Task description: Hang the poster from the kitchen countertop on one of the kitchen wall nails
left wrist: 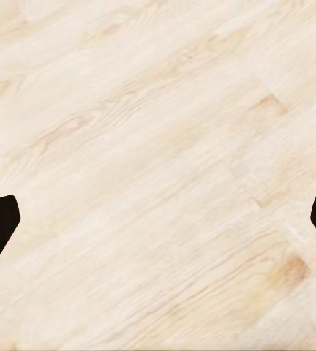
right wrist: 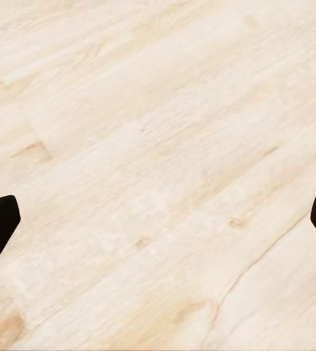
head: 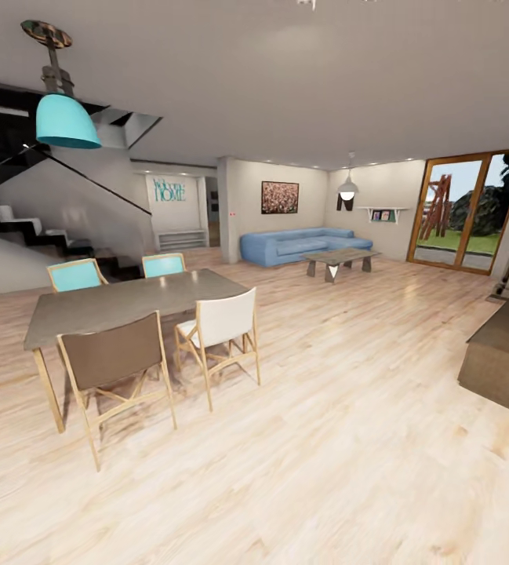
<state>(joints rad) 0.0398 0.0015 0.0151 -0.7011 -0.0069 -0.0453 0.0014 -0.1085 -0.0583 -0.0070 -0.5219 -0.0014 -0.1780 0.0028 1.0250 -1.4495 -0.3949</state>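
Transit phase: left hand [left wrist: 158, 227] and right hand [right wrist: 158, 227] being carried wide apart, empty, over floor [head: 325, 471]; dining desk [head: 129, 302] being passed, kitchen probably elsewhere.

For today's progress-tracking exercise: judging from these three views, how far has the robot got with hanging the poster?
Nothing looks done yet. The head view shows a dining table with chairs and a blue sofa beyond it, so the robot seems to be on its way. Both wrist views look down at bare wooden floor, with the jaws of the left gripper and right gripper wide apart, holding nothing. Finding, picking up and hanging all remain.
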